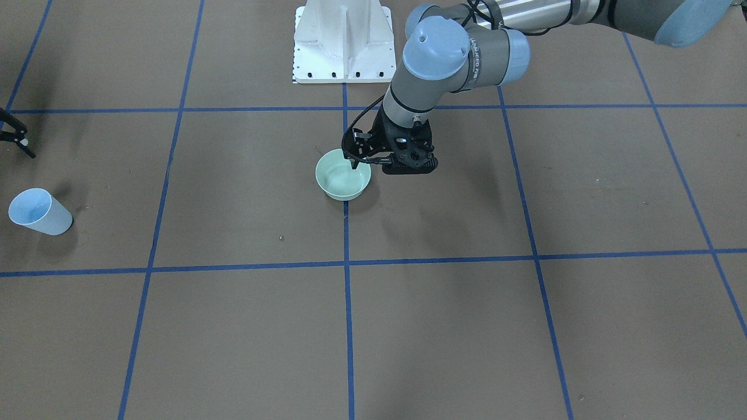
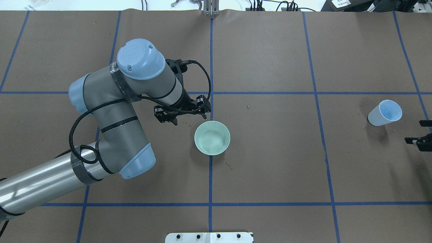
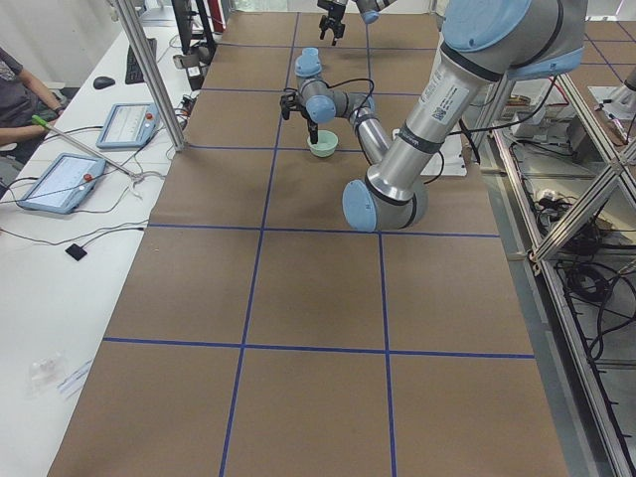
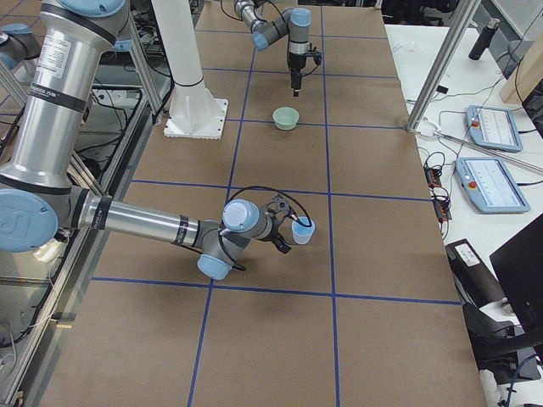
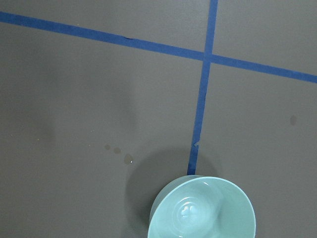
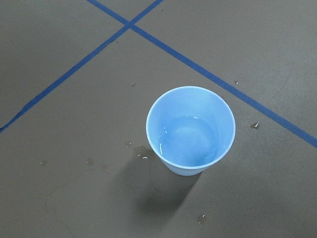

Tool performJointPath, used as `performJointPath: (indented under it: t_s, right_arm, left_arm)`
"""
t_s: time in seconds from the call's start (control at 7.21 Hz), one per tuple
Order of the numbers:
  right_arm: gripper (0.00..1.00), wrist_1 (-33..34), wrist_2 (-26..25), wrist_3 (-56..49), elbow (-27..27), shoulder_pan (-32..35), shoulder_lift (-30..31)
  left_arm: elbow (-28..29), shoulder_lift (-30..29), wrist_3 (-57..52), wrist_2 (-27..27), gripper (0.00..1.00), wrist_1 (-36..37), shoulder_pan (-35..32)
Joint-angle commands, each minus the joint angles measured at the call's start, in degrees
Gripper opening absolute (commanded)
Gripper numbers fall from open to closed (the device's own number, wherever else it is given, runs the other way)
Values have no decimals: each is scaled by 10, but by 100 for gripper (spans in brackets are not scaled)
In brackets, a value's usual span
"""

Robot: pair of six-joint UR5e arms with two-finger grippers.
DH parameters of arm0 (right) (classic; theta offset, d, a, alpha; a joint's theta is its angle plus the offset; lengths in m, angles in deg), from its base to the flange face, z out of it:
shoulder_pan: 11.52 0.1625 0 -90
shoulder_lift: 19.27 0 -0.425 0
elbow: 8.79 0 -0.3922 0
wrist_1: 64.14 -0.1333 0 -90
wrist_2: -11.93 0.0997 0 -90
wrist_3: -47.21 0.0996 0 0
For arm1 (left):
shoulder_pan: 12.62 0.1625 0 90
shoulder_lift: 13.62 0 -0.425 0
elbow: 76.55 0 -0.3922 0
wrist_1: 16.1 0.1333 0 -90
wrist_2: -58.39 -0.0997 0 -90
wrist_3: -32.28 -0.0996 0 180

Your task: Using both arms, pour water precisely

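Note:
A light-blue cup [image 6: 190, 131] stands upright and holds a little clear water [image 6: 190, 139]. It also shows in the overhead view [image 2: 384, 113] at the far right. My right gripper [image 2: 422, 132] is open and empty, just beside the cup and apart from it. A pale green bowl [image 2: 212, 137] stands at the table's middle and shows in the left wrist view [image 5: 203, 210]. My left gripper [image 2: 189, 118] hangs over the bowl's far-left rim, fingers pointing down. It looks open and empty. The left arm [image 2: 111, 111] reaches in from the left.
Small water drops [image 6: 141, 151] lie on the brown paper around the cup. Blue tape lines [image 2: 211, 67] grid the table. The white pedestal base [image 1: 344, 44] stands at the robot's edge. Operator pendants [image 4: 488, 127] lie on the side desk.

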Motion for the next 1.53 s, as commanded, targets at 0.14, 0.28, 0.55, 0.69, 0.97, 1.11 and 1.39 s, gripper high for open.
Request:
performJointPath:
  t_s: [0.14, 0.28, 0.55, 0.69, 0.97, 1.11, 1.39]
  right_arm:
    - [99, -75, -76, 74, 43, -43, -26]
    - [99, -85, -97, 81, 48, -51, -27]
    - [99, -93, -134, 98, 56, -71, -28]
    - [99, -113, -139, 117, 69, -78, -35]
    - [99, -151, -150, 127, 111, -82, -62]
    - [99, -157, -160, 126, 115, -86, -63]
    - [99, -157, -171, 126, 115, -87, -67]
  left_arm:
    - [0, 3, 0, 0, 100, 0, -1]
    - [-2, 3, 0, 0, 100, 0, -1]
    - [-3, 4, 0, 0, 100, 0, -1]
    - [-4, 4, 0, 0, 100, 0, -2]
    - [-4, 3, -1, 0, 100, 0, -6]
    - [-6, 3, -1, 0, 100, 0, -6]
    - [-6, 3, -1, 0, 100, 0, -6]
